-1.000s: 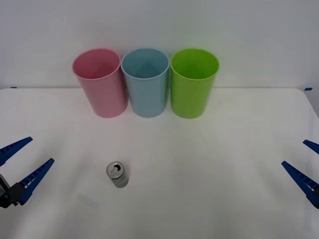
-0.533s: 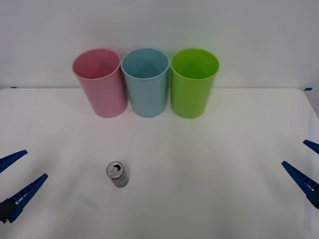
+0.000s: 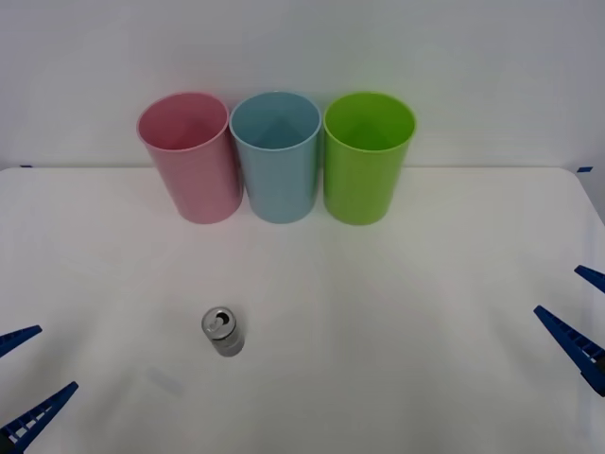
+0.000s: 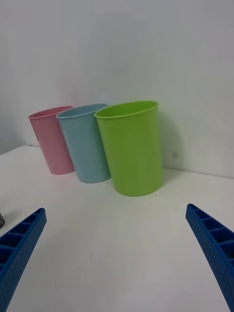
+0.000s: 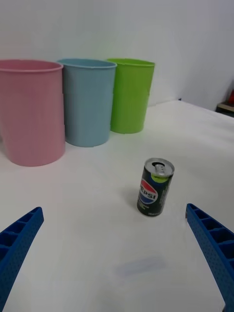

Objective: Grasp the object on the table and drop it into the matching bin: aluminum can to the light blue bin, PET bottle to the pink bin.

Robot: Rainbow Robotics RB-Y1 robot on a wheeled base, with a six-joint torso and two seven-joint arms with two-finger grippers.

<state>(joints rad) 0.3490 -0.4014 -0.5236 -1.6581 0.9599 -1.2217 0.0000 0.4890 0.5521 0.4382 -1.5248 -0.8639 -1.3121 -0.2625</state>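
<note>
My left gripper (image 3: 21, 390) is cut by the front view's lower left corner, so just two fingertip ends show. My right gripper (image 3: 579, 317) runs off the right edge. From my right wrist, the aluminum can (image 4: 1, 219) is a sliver at the edge.

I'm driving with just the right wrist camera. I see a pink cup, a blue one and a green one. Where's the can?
Observer: The aluminum can stands upright on the table, nearer the robot than the bins, on its left side.
Operator: What's on it?
Observer: In the left wrist view its dark side reads Pepsi.
Operator: Is the left hand holding it?
Observer: No. The left hand is open at the table's left edge, apart from the can; the right hand waits open opposite.
</note>
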